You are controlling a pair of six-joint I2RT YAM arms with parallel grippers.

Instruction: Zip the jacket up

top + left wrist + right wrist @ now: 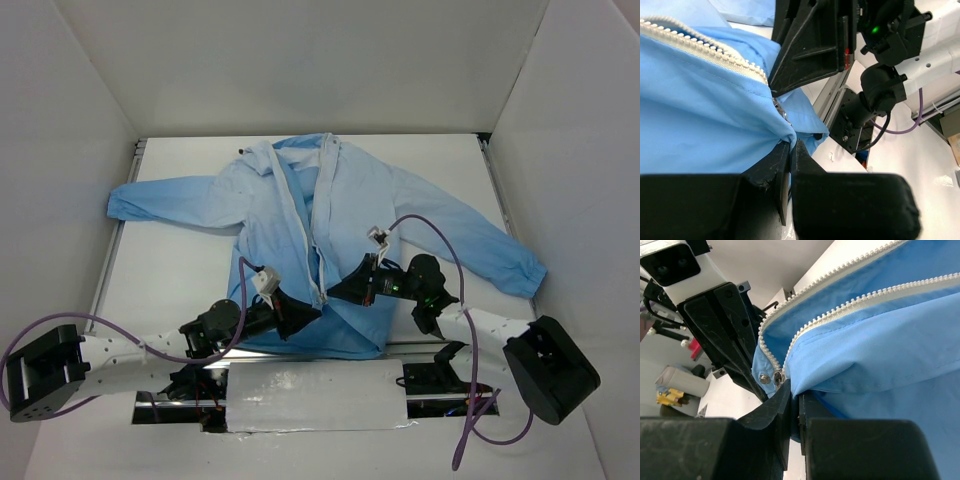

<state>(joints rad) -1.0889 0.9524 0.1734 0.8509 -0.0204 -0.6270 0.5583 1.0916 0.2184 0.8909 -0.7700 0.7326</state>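
The light-blue jacket (285,205) lies spread on the white table with its front open, and two white zipper strips (318,215) run down to the hem. Both grippers meet at the bottom of the zipper. My left gripper (308,316) is shut on a fold of the jacket's hem (782,131), its tips (790,145) pinching the fabric. My right gripper (335,292) is shut on the other front edge (850,365), its tips (794,390) just below the metal zipper slider (776,379) and a snap (763,377). The two rows of teeth (840,307) stand apart above the slider.
The sleeves stretch out to the left (160,205) and right (490,245). White walls enclose the table on three sides. A silver-taped plate (315,395) sits between the arm bases at the near edge. Purple cables (445,235) loop over each arm.
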